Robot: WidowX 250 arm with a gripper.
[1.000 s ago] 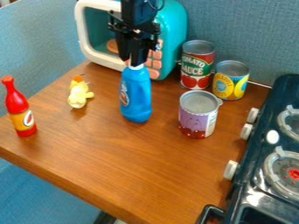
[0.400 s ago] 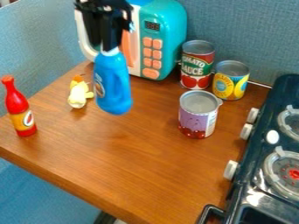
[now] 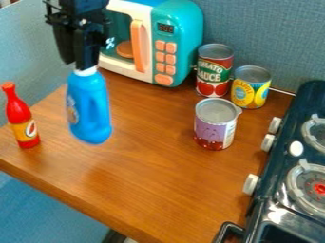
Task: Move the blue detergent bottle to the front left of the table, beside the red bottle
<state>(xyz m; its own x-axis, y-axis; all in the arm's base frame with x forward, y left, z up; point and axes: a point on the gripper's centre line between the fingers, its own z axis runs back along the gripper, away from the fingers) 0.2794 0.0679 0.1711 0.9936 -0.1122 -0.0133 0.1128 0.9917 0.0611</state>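
Blue bottle: we see the blue toy spray bottle (image 3: 90, 111) hanging nearly upright over the left part of the wooden table (image 3: 149, 175), its handle cut-out facing right in the view
Gripper: we find the black gripper (image 3: 86, 68) closed on the bottle's white neck (image 3: 86, 71), right above the blue body
Red bottle: we see a red sauce bottle (image 3: 20, 116) with a yellow label standing near the table's left edge, apart from the blue one
Microwave: behind, we have a teal and white toy microwave (image 3: 181, 35) with orange buttons and an orange handle
Cans: to the right we make out a purple can (image 3: 215, 126) in front, a red and green tomato can (image 3: 214, 71) behind it, and a yellow can (image 3: 250, 88) just beside that
Stove: along the right edge we see a dark toy stove (image 3: 270, 199) with white knobs
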